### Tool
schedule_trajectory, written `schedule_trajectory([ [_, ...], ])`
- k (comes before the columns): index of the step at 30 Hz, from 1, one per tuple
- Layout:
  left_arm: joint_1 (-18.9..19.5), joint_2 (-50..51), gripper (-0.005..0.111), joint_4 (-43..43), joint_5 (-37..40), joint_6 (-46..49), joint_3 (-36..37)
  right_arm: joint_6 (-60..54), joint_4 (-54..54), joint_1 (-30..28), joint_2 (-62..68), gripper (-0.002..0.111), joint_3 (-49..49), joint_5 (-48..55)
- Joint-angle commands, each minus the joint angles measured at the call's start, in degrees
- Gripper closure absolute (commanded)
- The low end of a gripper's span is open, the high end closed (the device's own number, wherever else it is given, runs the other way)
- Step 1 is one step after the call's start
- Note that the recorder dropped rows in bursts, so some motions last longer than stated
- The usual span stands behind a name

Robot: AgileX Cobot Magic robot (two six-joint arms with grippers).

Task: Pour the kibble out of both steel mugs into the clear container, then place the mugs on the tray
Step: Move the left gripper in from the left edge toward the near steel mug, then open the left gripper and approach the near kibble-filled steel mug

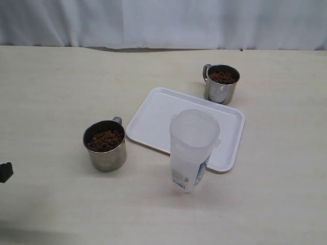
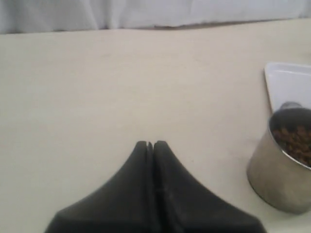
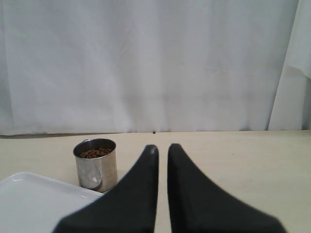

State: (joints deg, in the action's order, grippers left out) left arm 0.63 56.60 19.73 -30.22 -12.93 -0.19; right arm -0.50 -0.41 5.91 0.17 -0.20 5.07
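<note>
Mug (image 2: 279,177) near L tool (image 2: 149,144), not touching.

Steel mugs (image 1: 107,155) gleam; the container (image 1: 191,148) is frosted plastic (tray (image 1: 158,117) glossy).

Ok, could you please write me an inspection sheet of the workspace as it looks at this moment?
Surface: pale table, no spilled pellets seen.
Job's things: near steel mug and far steel mug stand upright on the table, both holding kibble; clear container upright at the near edge of the tray, no kibble seen inside; nothing rests on the tray.
Clutter: nothing seen.
Grippers: left gripper shut, holding nothing; right gripper slightly open, holding nothing.
Cables: nothing seen.
Surroundings: white curtain behind the table.
</note>
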Motion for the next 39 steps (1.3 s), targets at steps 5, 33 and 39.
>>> schedule_trajectory([
  [5, 0.0, 28.5, 0.107, 9.3, -12.0, 0.6, -5.0, 0.0, 0.0, 0.3, -0.2, 0.103, 0.2, -0.5],
  [33, 21.3, 61.9, 0.106, 61.7, -39.7, 8.6, -24.0, 0.0, 0.0, 0.3, -0.2, 0.103, 0.2, -0.5],
  [39, 15.9, 63.8, 0.084, 53.0, -37.2, 14.2, -24.0, 0.0, 0.0, 0.3, -0.2, 0.103, 0.2, -0.5],
])
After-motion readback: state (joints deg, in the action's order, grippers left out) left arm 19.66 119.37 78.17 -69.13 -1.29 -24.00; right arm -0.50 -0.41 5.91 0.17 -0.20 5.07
